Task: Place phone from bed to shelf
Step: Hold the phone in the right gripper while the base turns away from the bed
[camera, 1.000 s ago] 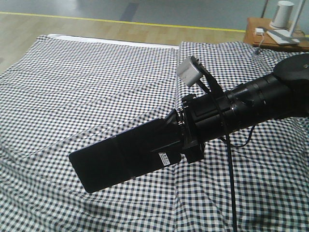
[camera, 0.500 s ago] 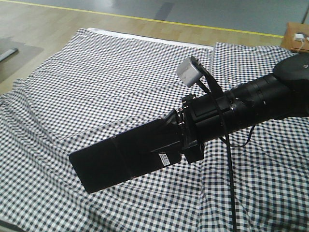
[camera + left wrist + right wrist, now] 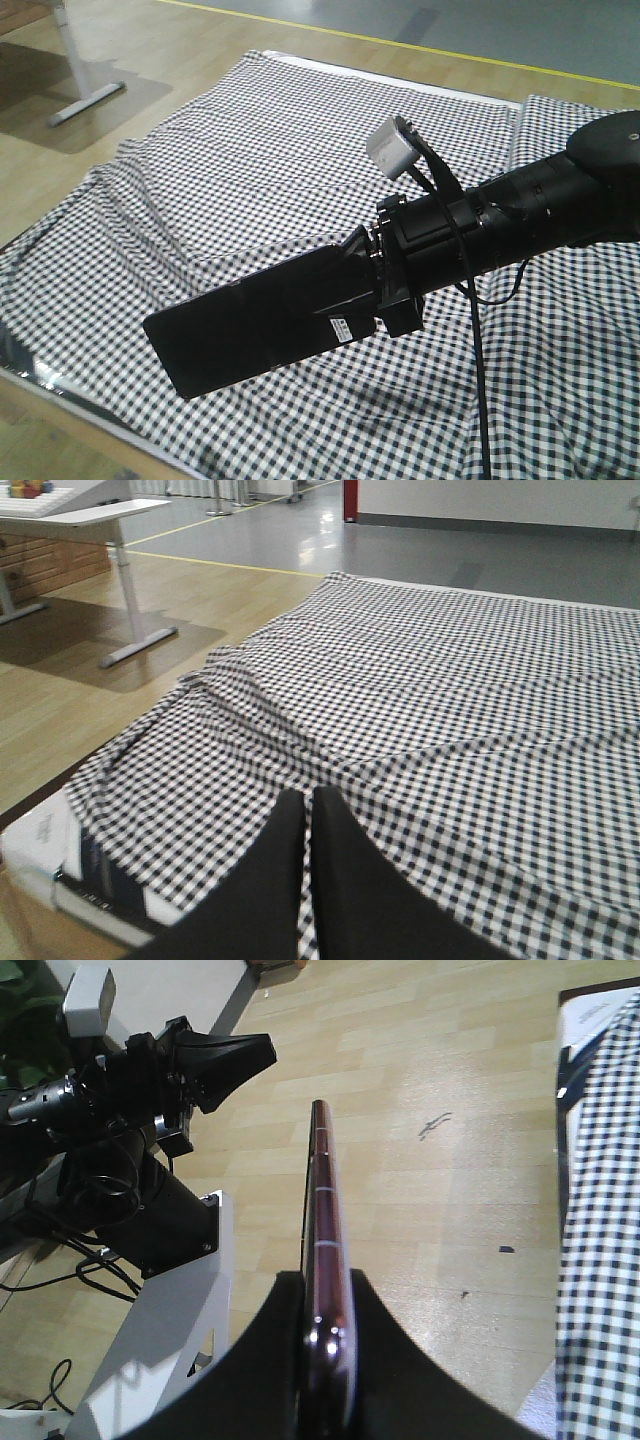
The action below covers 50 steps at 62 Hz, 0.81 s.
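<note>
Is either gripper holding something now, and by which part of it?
The right gripper holds the phone by one short end, pinched across its faces. The left gripper holds nothing.

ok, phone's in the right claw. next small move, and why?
Probably turn to find the shelf, without loosening the grip. The right claw is shut on the phone, held clear of the bed, and no shelf shows in any view, so it has to be located before any placing.

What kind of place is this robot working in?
Probably a mock bedroom staged in a lab or hall: a wide bed in black-and-white gingham sheets sits on pale wood-plank flooring edged by a yellow floor line, with a white metal-legged desk nearby.
</note>
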Motion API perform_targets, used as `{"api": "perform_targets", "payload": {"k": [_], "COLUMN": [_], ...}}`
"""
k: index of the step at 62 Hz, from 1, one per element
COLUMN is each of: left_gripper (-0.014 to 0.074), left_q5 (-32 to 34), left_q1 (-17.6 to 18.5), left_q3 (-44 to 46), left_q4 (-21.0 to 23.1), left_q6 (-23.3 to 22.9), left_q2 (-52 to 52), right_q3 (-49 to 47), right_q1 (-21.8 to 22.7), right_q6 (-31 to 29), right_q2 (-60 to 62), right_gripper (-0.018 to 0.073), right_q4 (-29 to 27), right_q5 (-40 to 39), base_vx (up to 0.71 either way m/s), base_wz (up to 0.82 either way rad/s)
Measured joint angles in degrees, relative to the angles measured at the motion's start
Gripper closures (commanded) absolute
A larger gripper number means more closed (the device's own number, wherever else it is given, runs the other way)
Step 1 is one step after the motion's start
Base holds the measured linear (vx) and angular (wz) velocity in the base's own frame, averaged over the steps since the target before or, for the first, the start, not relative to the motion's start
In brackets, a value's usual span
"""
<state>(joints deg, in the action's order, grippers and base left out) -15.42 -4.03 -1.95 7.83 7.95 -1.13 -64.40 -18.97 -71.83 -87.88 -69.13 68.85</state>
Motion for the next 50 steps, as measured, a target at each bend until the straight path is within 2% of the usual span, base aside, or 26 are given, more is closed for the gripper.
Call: {"api": "perform_targets", "payload": {"k": [50], "left_gripper": [0.0596], "left_q5": [0.0], "left_q1": [0.0], "left_q3": [0.0], "left_q4": [0.0], "left_q6": [0.0], "left_q2": [0.0], "right_q3": [0.0], "right_q1": [0.0], "right_q6": [0.0], "right_q2": [0.0], "right_gripper": [0.0561], "right_q4": [0.0], "right_q5": [0.0], "base_vx": [-0.10], "base_wz": [0.40]}}
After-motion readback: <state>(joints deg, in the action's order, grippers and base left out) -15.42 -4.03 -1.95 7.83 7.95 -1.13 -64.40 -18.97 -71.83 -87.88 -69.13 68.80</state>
